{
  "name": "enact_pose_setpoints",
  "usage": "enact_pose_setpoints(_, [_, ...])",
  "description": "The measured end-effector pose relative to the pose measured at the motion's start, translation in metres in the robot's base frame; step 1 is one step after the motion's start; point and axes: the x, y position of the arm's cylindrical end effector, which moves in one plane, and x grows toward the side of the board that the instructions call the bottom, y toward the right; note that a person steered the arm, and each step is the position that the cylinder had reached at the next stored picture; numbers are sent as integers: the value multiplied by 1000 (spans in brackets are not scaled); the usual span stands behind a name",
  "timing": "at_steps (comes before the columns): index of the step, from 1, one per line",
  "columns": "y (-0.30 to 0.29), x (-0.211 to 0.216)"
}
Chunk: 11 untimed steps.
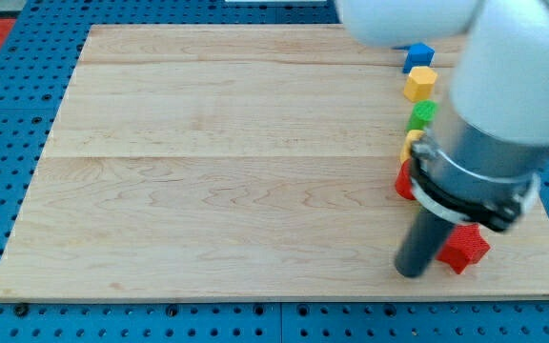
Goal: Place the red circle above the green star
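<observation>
The green star [423, 113] lies near the board's right edge, in a column of blocks. A red block [404, 181] lies lower in that column, mostly hidden behind the arm; its shape cannot be made out. Another red block [466, 248], angular in outline, lies near the board's lower right corner. My tip [411, 271] rests on the board just left of this lower red block and below the hidden one. It is close to the lower red block, but contact cannot be told.
A blue cube [418, 55] and a yellow hexagon [420, 83] lie above the green star. Another yellow block [411, 144] sits just below the star, partly hidden by the arm. The wooden board [227, 171] lies on a blue pegboard; the arm's white body covers the upper right.
</observation>
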Motion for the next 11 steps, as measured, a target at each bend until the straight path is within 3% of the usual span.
enact_pose_setpoints(2, [-23,-76])
enact_pose_setpoints(7, [26,-89])
enact_pose_setpoints(8, [-16,-103])
enact_pose_setpoints(9, [-11,-139])
enact_pose_setpoints(11, [30,-138])
